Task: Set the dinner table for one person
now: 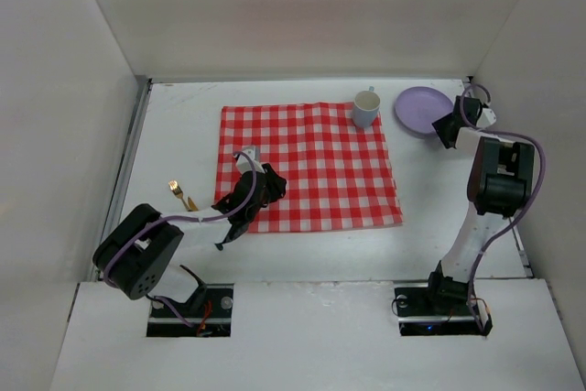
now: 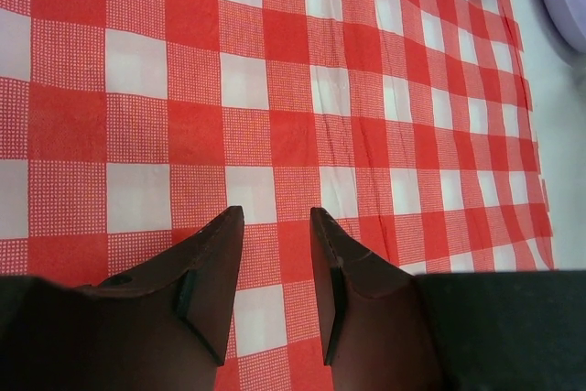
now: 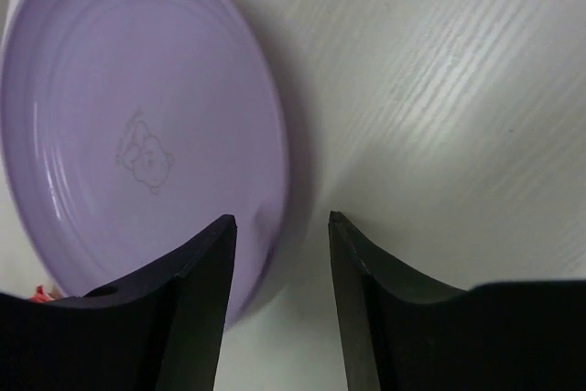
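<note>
Right end effector [image 3: 279, 222] open, nothing held, and the rim of the purple plate [image 3: 137, 135] runs into the gap by its left finger. The plate lies flat on the white surface [image 1: 311, 254], off the checked cloth [image 1: 307, 167] that covers the middle, with the cup [image 1: 365, 108] just beside it. The danger as I see it: a flat rim gives little to bite, so a closing finger may shove the plate into the cup. Left end effector [image 2: 275, 212] hovers over the cloth, narrowly parted and empty. The gold fork [image 1: 180, 194] waits on the bare surface.
</note>
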Motion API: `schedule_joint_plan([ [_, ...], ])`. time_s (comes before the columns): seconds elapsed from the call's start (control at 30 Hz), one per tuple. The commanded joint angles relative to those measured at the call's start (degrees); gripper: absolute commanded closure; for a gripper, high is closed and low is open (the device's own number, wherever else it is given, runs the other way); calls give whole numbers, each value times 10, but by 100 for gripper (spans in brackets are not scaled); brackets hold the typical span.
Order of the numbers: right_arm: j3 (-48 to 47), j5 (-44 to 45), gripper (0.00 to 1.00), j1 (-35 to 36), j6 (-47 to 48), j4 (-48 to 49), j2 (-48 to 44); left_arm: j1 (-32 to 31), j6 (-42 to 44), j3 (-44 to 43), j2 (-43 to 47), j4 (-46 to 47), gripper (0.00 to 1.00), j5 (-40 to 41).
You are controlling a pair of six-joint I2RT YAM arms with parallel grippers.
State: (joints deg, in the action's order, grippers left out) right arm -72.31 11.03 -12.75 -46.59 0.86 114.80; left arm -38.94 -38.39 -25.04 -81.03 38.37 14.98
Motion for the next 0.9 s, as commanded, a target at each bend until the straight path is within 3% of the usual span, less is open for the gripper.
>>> schedule_joint_plan([
  [0.0, -35, -17, 50, 0, -16, 13, 14, -1, 0, -5, -5, 32, 67, 3],
  [0.2, -50, -17, 81, 3, -38, -3, 42, 6, 0, -3, -4, 32, 67, 3],
  [0.3, -24, -10, 90, 4, -53, 11, 14, 7, 0, 2, 5, 32, 67, 8],
  [0.47, 73, -20, 92, 1, -92, 130, -103, 11, -1, 1, 0, 32, 67, 3],
  [0.63, 107, -31, 91, 3, -67, 152, -223, 12, -2, 6, 4, 43, 67, 5],
  [0.87, 140, -36, 90, 119, 7, 155, -346, 22, -4, 19, 22, 46, 69, 22],
])
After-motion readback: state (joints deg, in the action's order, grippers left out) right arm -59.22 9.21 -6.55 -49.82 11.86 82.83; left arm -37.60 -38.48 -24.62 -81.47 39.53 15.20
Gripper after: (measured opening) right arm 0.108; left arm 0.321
